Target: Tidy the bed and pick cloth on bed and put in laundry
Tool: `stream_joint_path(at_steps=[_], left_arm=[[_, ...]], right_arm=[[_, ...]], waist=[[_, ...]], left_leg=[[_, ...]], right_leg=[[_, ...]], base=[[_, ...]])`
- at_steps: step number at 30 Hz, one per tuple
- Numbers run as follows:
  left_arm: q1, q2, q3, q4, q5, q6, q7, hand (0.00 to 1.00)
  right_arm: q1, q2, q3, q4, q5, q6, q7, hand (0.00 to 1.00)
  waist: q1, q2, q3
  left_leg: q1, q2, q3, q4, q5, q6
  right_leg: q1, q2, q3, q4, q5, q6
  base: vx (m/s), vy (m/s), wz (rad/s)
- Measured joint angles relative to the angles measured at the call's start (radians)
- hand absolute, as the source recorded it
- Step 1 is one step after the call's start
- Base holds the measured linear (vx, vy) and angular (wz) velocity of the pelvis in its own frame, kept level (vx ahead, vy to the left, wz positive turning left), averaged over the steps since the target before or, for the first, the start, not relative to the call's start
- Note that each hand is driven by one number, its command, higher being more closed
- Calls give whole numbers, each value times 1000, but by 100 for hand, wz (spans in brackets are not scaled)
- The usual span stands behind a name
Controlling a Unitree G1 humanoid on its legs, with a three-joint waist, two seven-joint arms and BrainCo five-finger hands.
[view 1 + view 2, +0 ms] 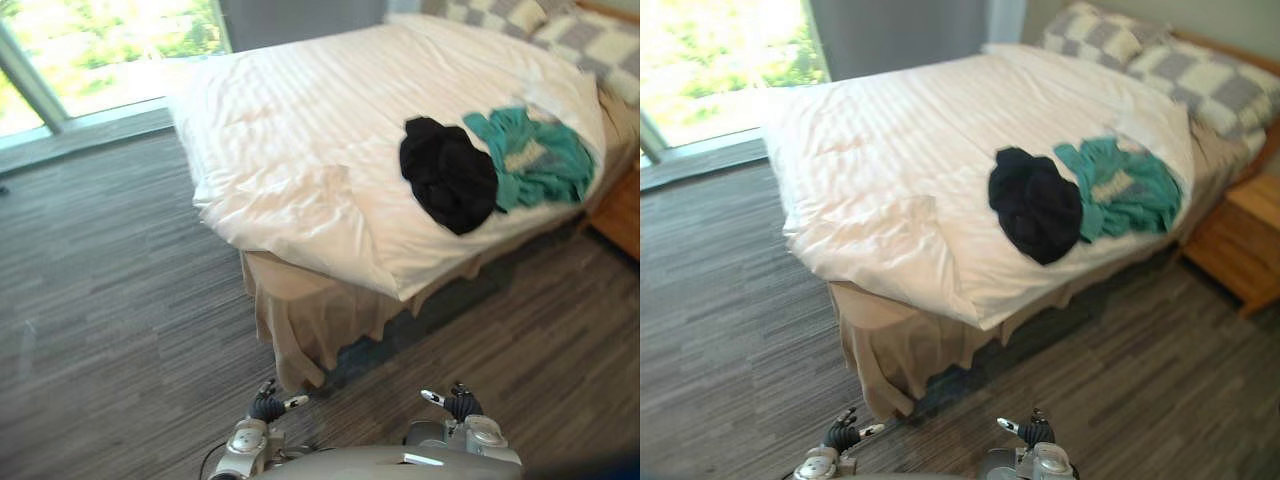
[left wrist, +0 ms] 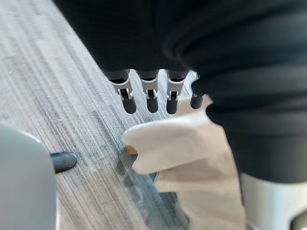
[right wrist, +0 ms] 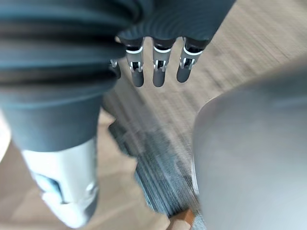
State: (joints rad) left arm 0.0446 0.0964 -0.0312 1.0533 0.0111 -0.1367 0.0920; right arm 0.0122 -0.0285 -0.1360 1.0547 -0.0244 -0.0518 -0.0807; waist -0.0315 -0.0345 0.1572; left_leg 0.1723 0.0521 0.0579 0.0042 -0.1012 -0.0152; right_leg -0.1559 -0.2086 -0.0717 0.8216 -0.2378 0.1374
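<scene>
A black cloth [image 1: 450, 175] lies crumpled on the white duvet [image 1: 300, 130] near the bed's right edge. A teal cloth [image 1: 535, 160] lies bunched beside it, touching it on the side towards the pillows. My left hand [image 1: 268, 405] and right hand [image 1: 458, 402] hang low over the floor, well short of the bed. In the left wrist view, the left hand's fingers [image 2: 151, 96] are straight and hold nothing, with the beige bed skirt [image 2: 192, 163] past them. In the right wrist view, the right hand's fingers [image 3: 158, 67] are also straight and empty, above the floor.
Checked grey-and-white pillows [image 1: 1210, 75] sit at the head of the bed. A wooden nightstand [image 1: 1240, 240] stands to the bed's right. The beige bed skirt [image 1: 310, 320] hangs at the near corner. A large window [image 1: 100, 50] is at the far left, over a striped wood floor [image 1: 100, 300].
</scene>
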Motion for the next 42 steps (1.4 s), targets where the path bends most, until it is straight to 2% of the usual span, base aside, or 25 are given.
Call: stream_joint_path(at_steps=[1, 2, 3, 4, 5, 6, 7, 8, 11, 14, 15, 19, 22, 26, 30, 35, 37, 42], left_arm=[[1, -7, 8, 1, 0, 2, 0, 0], [0, -14, 22, 1, 0, 3, 0, 0], [-2, -16, 32, 0, 0, 3, 0, 0], [2, -9, 43, -1, 0, 1, 0, 0], [0, 2, 47, 1, 0, 1, -1, 0], [-11, -17, 66, 8, 0, -2, -3, 0], [-10, -30, 84, 8, 0, -6, -3, 0], [3, -52, 121, 9, 0, -5, -2, 0], [28, -68, 157, 7, -6, -5, -2, 0], [35, -71, 212, 7, -54, -5, -1, 0], [36, -70, 234, 9, -82, -5, 0, 0], [58, -47, 345, 13, -205, -1, 1, 0], [50, 4, 470, 12, -322, -2, 2, 0], [-2, 135, 644, 11, -533, -17, 25, 0], [-53, 228, 722, 5, -642, -39, 47, 0], [-146, 327, 704, -136, -657, -86, 105, 0], [-166, 358, 640, -254, -608, -103, 131, 0], [-187, 363, 432, -595, -371, -129, 178, 0]], right_arm=[[-11, -2, -2, -1, 0, 0, -1, 0], [-11, -5, -3, -5, -1, 0, -1, 0], [-11, -6, -3, -4, -1, 0, -1, 0], [0, -2, -3, -4, 0, 1, -1, 0], [5, 5, -11, -4, 3, 0, 1, 0], [2, 1, -22, -1, -1, 3, -1, 0], [1, -9, -16, 7, -1, 4, -1, 0], [-2, -16, -16, 5, 1, 2, 0, 0], [-3, -20, -8, 22, 0, 3, 1, 0], [2, -20, -8, 41, 1, 3, 0, 0], [5, -18, -9, 45, 3, 3, -1, 0], [6, -13, -15, 64, 5, 3, 5, 0], [10, -15, -35, 75, 6, 4, 15, 0], [34, -40, -82, 99, 6, 10, 38, 0], [59, -61, -93, 111, 11, 23, 40, 0], [97, -67, -93, 106, 37, 23, 39, 0], [111, -68, -93, 97, 49, 23, 39, 0], [148, -66, -92, 62, 54, 23, 40, 0]], waist=[[-7, 14, 6], [-9, 26, 7], [-9, 27, 7], [-9, 2, 2], [-10, -15, 4], [-6, -6, 5], [6, 9, 5], [0, 42, 5], [-4, 57, -5], [16, 47, -20], [23, 36, -24], [23, 9, -40], [23, -7, -50], [24, -10, -57], [25, -7, -55], [27, 2, -63], [30, 8, -64], [31, 25, -71]], left_leg=[[-4, 21, -27, 1, -2, -5], [-15, 45, -52, 11, -8, -15], [-22, 52, -67, 18, -14, -24], [-44, 38, -88, 26, -25, -42], [-47, 22, -109, 27, -34, -55], [-36, 40, -107, 22, -33, -64], [-34, 61, -60, 24, -36, -69], [-30, 93, -53, 17, -30, -87], [-8, 119, -57, -4, -24, -101], [10, 129, -35, -16, -28, -107], [19, 126, -34, -22, -29, -108], [21, 94, -13, -14, -29, -108], [21, 65, -12, 2, -29, -107], [19, 50, -14, 12, -29, -107], [14, 45, -14, 12, -29, -107], [-18, 45, -16, 14, -28, -105], [-21, 45, -16, 14, -25, -101], [-31, 32, -16, 20, -24, -89]], right_leg=[[-8, 21, 5, -114, -21, -16], [-2, 59, 35, -277, -21, -17], [11, 77, 62, -363, -12, -20], [45, 89, 126, -539, 25, -9], [57, 87, 151, -567, 88, 25], [68, 98, 134, -557, 76, 9], [72, 105, 106, -557, 74, 8], [109, 121, 55, -571, 71, -1], [160, 144, 19, -607, 79, -14], [204, 153, 3, -653, 85, -22], [214, 151, 4, -672, 88, -19], [259, 125, 2, -742, 126, -7], [282, 95, -4, -767, 135, 1], [306, 80, -28, -785, 155, 2], [303, 74, -29, -788, 159, 2], [276, 74, -31, -791, 168, 3], [274, 76, -29, -799, 186, 0], [269, 65, -26, -806, 212, -6]], base=[[199, -120, 66], [181, -166, 67], [176, -248, 80], [140, -249, 83], [163, -262, 98], [170, -181, 64], [285, -209, 79], [236, -142, 62], [225, -108, 48], [170, -18, 15], [134, 27, -3], [88, 59, 5], [67, 75, 10], [26, 32, 17], [-9, -4, 2], [-46, -25, 2], [-70, -17, -3], [-62, 6, 1]])
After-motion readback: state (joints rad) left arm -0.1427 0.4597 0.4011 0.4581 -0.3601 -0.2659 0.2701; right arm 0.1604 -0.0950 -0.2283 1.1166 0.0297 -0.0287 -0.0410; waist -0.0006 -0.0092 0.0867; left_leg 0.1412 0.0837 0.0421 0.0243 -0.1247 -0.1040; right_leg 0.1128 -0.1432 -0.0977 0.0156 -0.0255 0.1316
